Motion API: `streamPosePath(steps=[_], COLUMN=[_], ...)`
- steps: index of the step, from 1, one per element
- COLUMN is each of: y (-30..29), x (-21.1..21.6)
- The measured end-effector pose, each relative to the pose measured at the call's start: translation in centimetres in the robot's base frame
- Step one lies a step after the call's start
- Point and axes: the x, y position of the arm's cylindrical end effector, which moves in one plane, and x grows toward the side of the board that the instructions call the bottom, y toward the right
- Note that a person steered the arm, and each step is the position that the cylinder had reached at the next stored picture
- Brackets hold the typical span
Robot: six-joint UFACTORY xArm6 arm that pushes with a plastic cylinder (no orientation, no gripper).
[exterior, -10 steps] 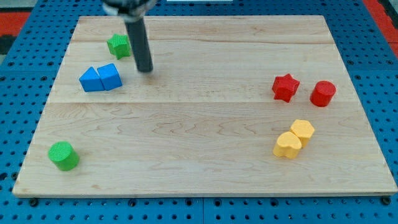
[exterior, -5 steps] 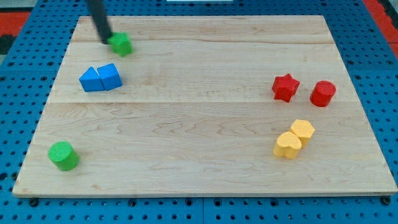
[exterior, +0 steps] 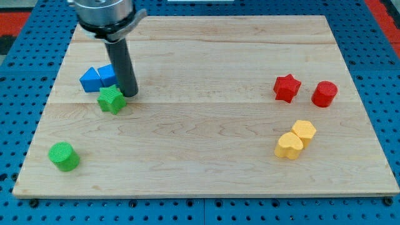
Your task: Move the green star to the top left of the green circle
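The green star (exterior: pixel 110 99) lies on the wooden board (exterior: pixel 206 125) at the view's left, just below the two blue blocks. My tip (exterior: pixel 129 94) stands at the star's upper right edge, touching or almost touching it. The green circle (exterior: pixel 64 155) sits near the board's bottom left corner, well below and to the left of the star. The rod partly hides the right blue block.
A blue triangle (exterior: pixel 90 79) and a second blue block (exterior: pixel 107 74) sit side by side just above the star. A red star (exterior: pixel 287 87) and red cylinder (exterior: pixel 324 94) are at the right. Two yellow blocks (exterior: pixel 295 139) lie below them.
The green star has moved from near the board's top left down past the blue blocks to just below them. My tip has gone from the star's left side to its upper right.
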Motion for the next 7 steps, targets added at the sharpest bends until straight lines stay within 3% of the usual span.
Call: streamPosePath(steps=[2, 4, 5, 6, 7], y=[-5.3, -8.1, -11.5, -10.6, -10.0], x=[3.7, 2.3, 5.0, 7.1, 6.3])
